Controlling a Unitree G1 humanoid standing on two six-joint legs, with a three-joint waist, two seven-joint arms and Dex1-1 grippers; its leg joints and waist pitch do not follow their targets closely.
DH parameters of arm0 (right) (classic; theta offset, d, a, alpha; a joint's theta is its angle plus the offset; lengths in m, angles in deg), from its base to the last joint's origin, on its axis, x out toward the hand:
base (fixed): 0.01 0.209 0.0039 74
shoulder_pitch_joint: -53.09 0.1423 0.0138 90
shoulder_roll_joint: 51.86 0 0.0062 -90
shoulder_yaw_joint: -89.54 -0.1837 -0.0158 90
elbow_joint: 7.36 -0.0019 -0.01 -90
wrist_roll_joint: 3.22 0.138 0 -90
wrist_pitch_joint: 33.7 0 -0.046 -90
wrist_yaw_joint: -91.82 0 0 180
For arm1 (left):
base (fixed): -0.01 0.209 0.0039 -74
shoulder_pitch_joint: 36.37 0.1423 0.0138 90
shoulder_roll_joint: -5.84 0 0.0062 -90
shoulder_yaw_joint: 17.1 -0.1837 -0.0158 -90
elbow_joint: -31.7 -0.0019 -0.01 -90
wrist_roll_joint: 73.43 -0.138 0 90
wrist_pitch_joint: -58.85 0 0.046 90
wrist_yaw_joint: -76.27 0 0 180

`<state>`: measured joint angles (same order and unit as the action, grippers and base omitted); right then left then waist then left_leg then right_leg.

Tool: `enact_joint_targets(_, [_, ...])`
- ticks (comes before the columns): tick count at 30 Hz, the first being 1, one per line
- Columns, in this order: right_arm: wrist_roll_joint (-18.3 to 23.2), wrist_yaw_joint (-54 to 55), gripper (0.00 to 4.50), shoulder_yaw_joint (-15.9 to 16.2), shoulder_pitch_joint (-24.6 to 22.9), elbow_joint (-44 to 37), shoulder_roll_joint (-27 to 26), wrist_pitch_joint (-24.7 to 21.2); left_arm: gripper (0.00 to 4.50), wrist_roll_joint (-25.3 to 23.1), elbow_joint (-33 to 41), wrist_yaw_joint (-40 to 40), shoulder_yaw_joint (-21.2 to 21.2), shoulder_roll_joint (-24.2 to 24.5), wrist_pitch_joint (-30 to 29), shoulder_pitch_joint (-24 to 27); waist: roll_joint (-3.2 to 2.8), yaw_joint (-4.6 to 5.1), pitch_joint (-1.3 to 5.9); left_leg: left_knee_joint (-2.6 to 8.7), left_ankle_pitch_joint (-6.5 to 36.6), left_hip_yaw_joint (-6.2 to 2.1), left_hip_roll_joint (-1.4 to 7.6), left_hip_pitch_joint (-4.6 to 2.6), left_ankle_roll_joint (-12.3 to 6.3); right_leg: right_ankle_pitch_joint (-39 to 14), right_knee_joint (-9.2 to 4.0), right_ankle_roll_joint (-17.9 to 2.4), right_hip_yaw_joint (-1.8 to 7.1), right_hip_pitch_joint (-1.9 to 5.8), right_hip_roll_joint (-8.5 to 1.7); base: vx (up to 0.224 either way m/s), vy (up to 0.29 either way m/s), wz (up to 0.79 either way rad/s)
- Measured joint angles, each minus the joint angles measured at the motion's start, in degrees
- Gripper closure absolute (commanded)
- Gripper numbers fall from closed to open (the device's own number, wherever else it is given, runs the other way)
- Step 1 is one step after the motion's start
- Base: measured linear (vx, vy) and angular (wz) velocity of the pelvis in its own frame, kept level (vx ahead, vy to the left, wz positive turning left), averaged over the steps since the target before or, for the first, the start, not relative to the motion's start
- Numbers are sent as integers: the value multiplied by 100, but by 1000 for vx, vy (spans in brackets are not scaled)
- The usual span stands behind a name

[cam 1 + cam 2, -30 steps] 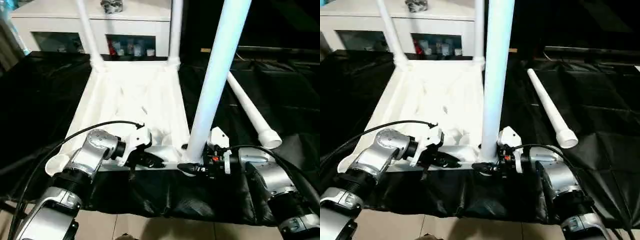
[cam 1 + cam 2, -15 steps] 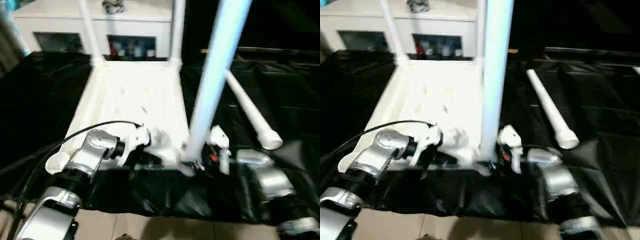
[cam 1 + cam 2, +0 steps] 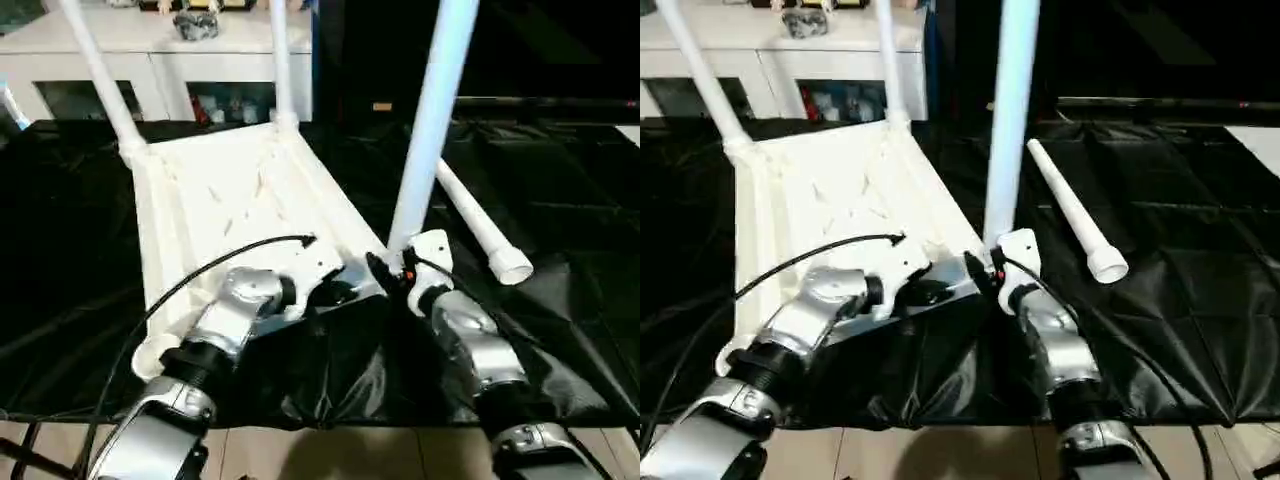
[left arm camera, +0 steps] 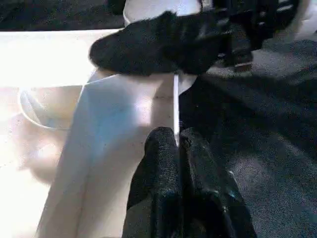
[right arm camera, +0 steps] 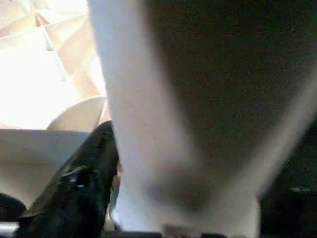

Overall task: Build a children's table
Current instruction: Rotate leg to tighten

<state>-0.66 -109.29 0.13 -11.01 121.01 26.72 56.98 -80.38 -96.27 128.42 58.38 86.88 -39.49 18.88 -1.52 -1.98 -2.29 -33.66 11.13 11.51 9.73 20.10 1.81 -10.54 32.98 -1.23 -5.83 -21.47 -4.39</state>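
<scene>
The white table top [image 3: 240, 200] has been turned and now lies at a slant. My right end effector [image 3: 385, 272], earlier reaching in from the side at the upright leg [image 3: 430, 120], now comes at its base from nearer me.

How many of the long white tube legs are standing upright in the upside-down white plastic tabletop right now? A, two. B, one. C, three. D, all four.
C: three long white tube legs stand in corner sockets of the upside-down white plastic tabletop, at the far left, far right and near right, while the fourth white tube leg lies on the black cloth.
</scene>
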Motion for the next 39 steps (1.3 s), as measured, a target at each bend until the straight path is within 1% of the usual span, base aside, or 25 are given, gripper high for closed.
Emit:
enact_joint_targets(2, [18,-325,56,66,-3,-6,128,58,450,15,12,134,-8,60,78,0,-3,3,1,6,0,1,-2,7,0,1,5,-2,3,-7,0,0,0,0])
enact_joint_targets(4, [57,-676,52,135,-16,-43,231,99,450,64,15,285,-23,146,175,1,-5,1,2,10,0,1,-1,20,0,4,16,-4,3,-25,0,0,0,0])
enact_joint_targets(5, [147,-1098,52,200,-94,-196,438,95,450,131,20,488,-26,234,292,18,-5,-5,1,15,0,1,1,37,0,7,20,-5,1,-43,1,0,0,0])
enact_joint_targets(6, [224,-1551,52,338,-204,-369,616,101,450,229,59,731,-43,354,391,60,-4,-32,1,20,-1,1,3,46,-1,17,21,-20,0,-49,4,0,0,0])
enact_joint_targets(8, [344,-2201,52,446,-301,-570,822,105,450,297,71,1078,-48,492,511,81,-8,-92,3,36,-1,3,7,48,-2,19,26,-25,0,-53,8,0,0,0])
enact_joint_targets(10, [435,-2583,52,481,-364,-680,925,74,450,349,81,1337,-49,615,592,81,-10,-137,5,39,-15,4,14,74,-26,16,27,-29,-1,-73,13,0,0,0])
enact_joint_targets(12, [549,-3111,52,589,-418,-892,1159,-38,450,414,134,1606,-74,733,648,88,-10,-181,5,27,-15,5,13,114,-34,16,33,-29,-1,-109,12,0,0,0])
enact_joint_targets(13, [603,-3394,52,658,-453,-979,1312,-59,450,451,142,1737,-95,795,703,95,-10,-212,5,12,-9,5,14,127,-44,14,43,-33,0,-119,11,0,0,0])
enact_joint_targets(14, [650,-3716,52,729,-502,-1078,1422,-66,450,494,143,1903,-109,864,750,97,-10,-264,5,-4,-3,5,14,139,-53,12,54,-36,2,-131,8,0,0,0])
enact_joint_targets(16, [680,-4022,52,806,-508,-1127,1539,-108,450,506,142,2076,-130,934,818,97,-9,-315,4,-18,-2,7,14,141,-54,12,63,-35,5,-133,6,0,0,0])
enact_joint_targets(18, [711,-4320,78,897,-508,-1167,1620,-150,450,521,117,2256,-166,1008,888,96,-8,-346,4,-29,0,11,14,139,-47,12,77,-35,7,-129,0,0,0,0])
enact_joint_targets(20, [715,-4562,86,964,-507,-1208,1711,-196,450,544,88,2423,-204,1060,954,96,-5,-368,2,-41,12,17,14,135,-25,12,92,-34,18,-123,-2,0,0,0])
enact_joint_targets(21, [722,-4647,97,988,-507,-1215,1737,-215,450,551,74,2496,-216,1077,975,96,-2,-372,0,-44,12,19,14,131,-25,11,95,-33,23,-119,-2,0,0,0])
enact_joint_targets(22, [742,-4714,97,1000,-507,-1226,1748,-253,450,554,64,2540,-223,1094,997,96,0,-373,-1,-46,12,21,14,128,-24,11,97,-33,26,-116,-2,0,0,0])
enact_joint_targets(23, [783,-4795,113,1005,-506,-1235,1756,-290,450,556,62,2606,-235,1119,1022,96,2,-373,-3,-47,12,21,14,126,-24,11,98,-32,28,-115,-2,0,0,0])
enact_joint_targets(26, [834,-4908,126,1035,-494,-1254,1789,-371,450,567,57,2720,-271,1162,1099,96,3,-380,-3,-47,12,21,14,125,-24,11,102,-31,29,-113,-2,0,0,0])
enact_joint_targets(30, [838,-5026,165,1066,-487,-1291,1821,-426,450,608,16,2802,-276,1196,1153,94,3,-396,-2,-47,12,21,15,127,-24,6,105,-23,30,-114,-2,0,0,0])
enact_joint_targets(35, [864,-4974,174,1038,-550,-1372,1745,-509,450,617,7,2797,-272,1169,1148,93,3,-402,-2,-47,12,21,16,128,-24,5,107,-21,29,-115,-2,0,0,0])
enact_joint_targets(39, [837,-4360,178,845,-643,-1371,1553,-564,450,561,-54,2376,-201,1061,1030,82,4,-382,-1,-50,12,21,16,112,-23,6,109,-21,30,-101,-2,0,0,0])
